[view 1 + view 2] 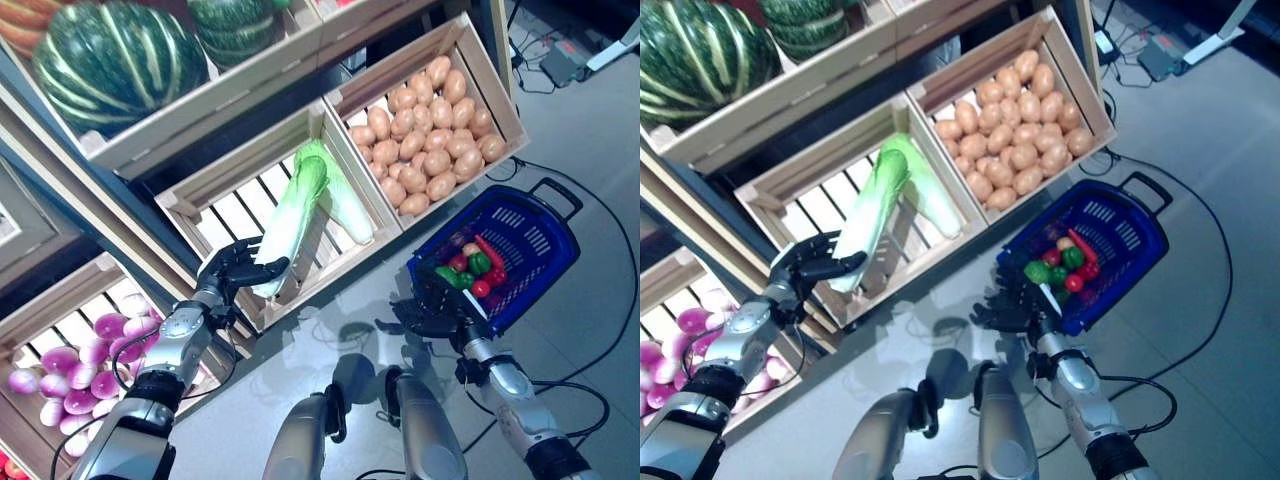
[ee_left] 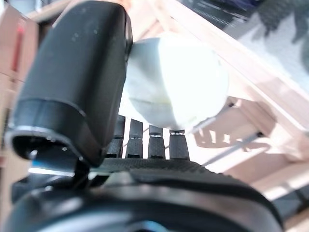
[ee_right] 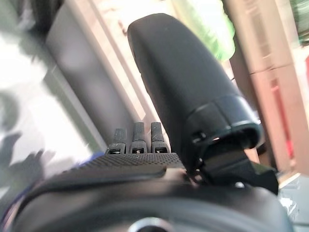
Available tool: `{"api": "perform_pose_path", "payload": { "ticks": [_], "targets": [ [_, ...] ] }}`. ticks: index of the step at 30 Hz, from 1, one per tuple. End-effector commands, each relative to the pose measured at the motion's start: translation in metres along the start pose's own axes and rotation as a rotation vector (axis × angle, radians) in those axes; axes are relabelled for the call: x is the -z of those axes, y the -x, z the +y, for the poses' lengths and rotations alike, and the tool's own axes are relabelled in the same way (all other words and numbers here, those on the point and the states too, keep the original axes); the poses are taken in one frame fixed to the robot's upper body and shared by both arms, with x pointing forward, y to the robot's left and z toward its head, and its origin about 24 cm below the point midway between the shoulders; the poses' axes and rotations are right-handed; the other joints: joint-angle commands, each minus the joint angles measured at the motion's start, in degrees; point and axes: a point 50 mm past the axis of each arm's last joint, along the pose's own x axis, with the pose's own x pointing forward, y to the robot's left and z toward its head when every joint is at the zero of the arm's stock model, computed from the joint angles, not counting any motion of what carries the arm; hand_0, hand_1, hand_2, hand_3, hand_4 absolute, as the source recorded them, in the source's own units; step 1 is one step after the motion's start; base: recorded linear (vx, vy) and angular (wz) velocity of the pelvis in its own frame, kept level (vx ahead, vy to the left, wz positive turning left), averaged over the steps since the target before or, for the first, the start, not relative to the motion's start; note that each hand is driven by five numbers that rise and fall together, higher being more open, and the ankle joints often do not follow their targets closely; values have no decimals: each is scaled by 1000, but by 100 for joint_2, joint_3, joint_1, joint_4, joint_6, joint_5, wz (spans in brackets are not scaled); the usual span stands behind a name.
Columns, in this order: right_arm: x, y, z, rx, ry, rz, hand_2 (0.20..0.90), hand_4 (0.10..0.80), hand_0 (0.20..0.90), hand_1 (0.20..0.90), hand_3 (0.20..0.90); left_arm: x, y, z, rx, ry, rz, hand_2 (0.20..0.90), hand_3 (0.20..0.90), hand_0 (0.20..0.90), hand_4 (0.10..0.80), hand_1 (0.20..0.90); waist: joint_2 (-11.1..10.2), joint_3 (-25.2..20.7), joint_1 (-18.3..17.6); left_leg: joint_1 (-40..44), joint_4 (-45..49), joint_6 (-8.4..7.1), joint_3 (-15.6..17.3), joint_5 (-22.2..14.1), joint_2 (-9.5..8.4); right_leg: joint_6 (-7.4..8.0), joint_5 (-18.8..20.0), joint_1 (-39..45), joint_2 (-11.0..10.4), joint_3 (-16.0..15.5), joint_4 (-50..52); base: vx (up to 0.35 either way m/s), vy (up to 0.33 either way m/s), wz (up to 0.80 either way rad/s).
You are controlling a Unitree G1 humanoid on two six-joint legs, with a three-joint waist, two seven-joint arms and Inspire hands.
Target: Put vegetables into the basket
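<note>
A long napa cabbage leans out of a slatted wooden crate. My left hand is shut on its white base, thumb over it and fingers under it. A second cabbage lies in the same crate beside it. The blue plastic basket stands on the floor at the right, its black handle at the far end. It holds green peppers and red vegetables. My right hand is open beside the basket's near rim.
A crate of potatoes stands to the right of the cabbage crate. Striped green pumpkins fill the shelf above. Purple onions lie in a lower crate at the left. Grey floor with cables lies to the right.
</note>
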Motion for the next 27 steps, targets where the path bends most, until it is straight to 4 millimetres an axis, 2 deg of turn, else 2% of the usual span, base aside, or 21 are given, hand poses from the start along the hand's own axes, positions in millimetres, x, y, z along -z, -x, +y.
{"api": "perform_pose_path", "payload": {
  "ticks": [1,5,6,10,17,27],
  "targets": [
    [-23,-4,23,-128,-173,-180,900,800,900,900,900,-29,3,-33,105,-35,-251,300,300,300,400,300,-94,-1152,149,633,-1309,201,-57,567,-365,-172,476,1004,-6,-325,-1350,134,-33,2],
    [-30,-16,40,-225,-307,-189,900,800,900,900,900,-24,3,-59,175,-32,-255,300,300,300,400,300,-123,-1494,289,1094,-1950,143,-177,762,-354,-144,696,1586,92,-443,-2119,119,-45,7],
    [-30,-16,40,-225,-308,-189,900,800,900,900,900,-24,3,-59,175,-32,-255,300,300,300,400,300,-123,-1488,288,1108,-1963,143,-178,768,-354,-144,703,1601,94,-444,-2134,76,-49,9],
    [-31,-25,62,-364,-554,-152,900,800,900,900,900,-22,4,-84,255,-61,-262,300,300,300,400,300,-202,-1735,426,1373,-2497,96,-274,966,-325,-127,927,1938,177,-526,-2718,57,-59,3],
    [-46,-43,82,-499,-826,-168,900,800,900,900,900,-26,-1,-116,376,-78,-267,300,300,300,400,300,-316,-1934,594,1554,-3016,33,-397,1199,-286,-102,1162,2202,249,-647,-3270,29,-56,5],
    [-61,-50,88,-616,-937,-189,900,800,900,900,900,-21,-1,-133,479,-133,-231,300,300,300,400,300,-400,-1920,671,1593,-2997,37,-424,1166,-277,-136,1158,2293,264,-689,-3322,28,-40,5]
  ]
}}
